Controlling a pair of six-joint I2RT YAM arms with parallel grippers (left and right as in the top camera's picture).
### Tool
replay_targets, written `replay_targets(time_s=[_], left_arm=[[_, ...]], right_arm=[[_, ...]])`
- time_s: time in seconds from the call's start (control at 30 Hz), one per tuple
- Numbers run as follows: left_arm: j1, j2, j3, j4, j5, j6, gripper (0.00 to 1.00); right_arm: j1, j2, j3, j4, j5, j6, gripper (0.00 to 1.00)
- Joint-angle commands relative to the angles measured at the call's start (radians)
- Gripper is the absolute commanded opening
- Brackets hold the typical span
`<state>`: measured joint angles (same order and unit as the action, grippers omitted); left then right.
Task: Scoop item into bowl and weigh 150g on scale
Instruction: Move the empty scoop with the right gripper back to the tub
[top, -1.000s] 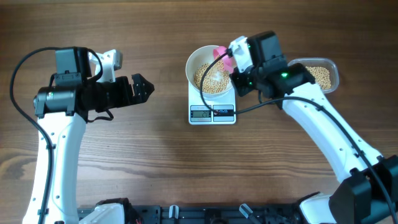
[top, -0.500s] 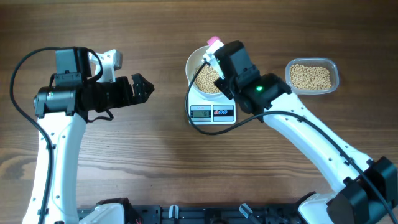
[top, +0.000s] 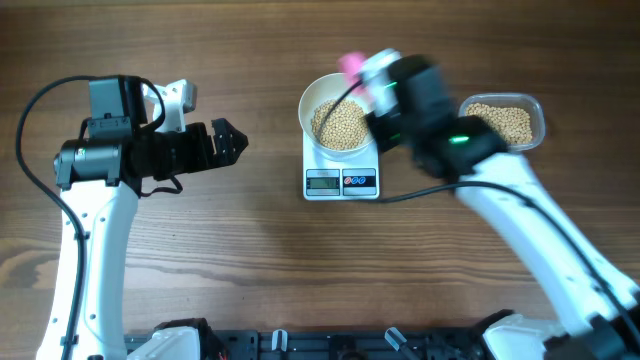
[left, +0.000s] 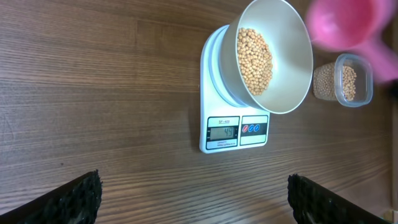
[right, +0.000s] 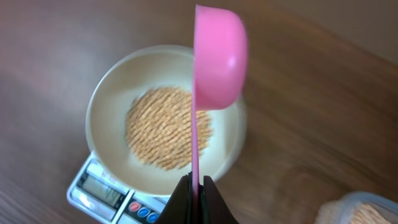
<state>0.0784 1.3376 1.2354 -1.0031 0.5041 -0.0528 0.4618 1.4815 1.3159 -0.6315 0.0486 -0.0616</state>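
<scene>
The white bowl (top: 306, 104) stands on the scale (top: 342, 182) and holds a heap of tan beans (top: 340, 125). My right gripper (top: 375, 88), blurred by motion, hangs over the bowl's back right rim. It is shut on the thin handle of a pink scoop (top: 351, 63). In the right wrist view the gripper (right: 196, 186) pinches that handle, and the scoop (right: 219, 59) is turned on its side above the bowl (right: 99, 106) and beans (right: 165, 127). My left gripper (top: 228, 143) stands open far to the left, nothing between its fingers (left: 81, 199).
A clear plastic tub (top: 541, 118) with more beans sits right of the scale. The left wrist view shows the scale (left: 233, 134), bowl (left: 292, 62), scoop (left: 345, 25) and tub (left: 364, 84) ahead across bare wood. Cables trail from both arms.
The right arm swung left over the bowl with the scoop, then back toward the right, and is still moving. The left arm has not moved.
</scene>
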Motion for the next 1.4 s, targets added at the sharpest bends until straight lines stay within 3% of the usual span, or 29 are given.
replay_targets(time_s=[0.0,0.13,0.33,0.63,0.9,1.37], left_arm=[[-0.003,-0.002,0.019,0.0,0.019,0.02,1.0],[-0.003,-0.002,0.019,0.0,0.019,0.02,1.0],[-0.003,-0.002,0.019,0.0,0.019,0.02,1.0],[-0.003,-0.002,0.019,0.0,0.019,0.02,1.0],[-0.003,-0.002,0.019,0.0,0.018,0.02,1.0],[-0.003,-0.002,0.019,0.0,0.019,0.02,1.0]], right_arm=[[-0.234,-0.123,0.044,-0.019,-0.202,0.064,0.04],[-0.534,-0.14,0.043,-0.147,-0.238,0.038,0.04],[-0.72,-0.076,0.024,-0.282,-0.177,-0.1,0.04],[-0.711,0.098,-0.002,-0.294,-0.025,-0.117,0.04],[-0.674,0.116,-0.002,-0.289,0.084,-0.088,0.04],[-0.661,0.117,-0.002,-0.305,0.018,-0.069,0.04]])
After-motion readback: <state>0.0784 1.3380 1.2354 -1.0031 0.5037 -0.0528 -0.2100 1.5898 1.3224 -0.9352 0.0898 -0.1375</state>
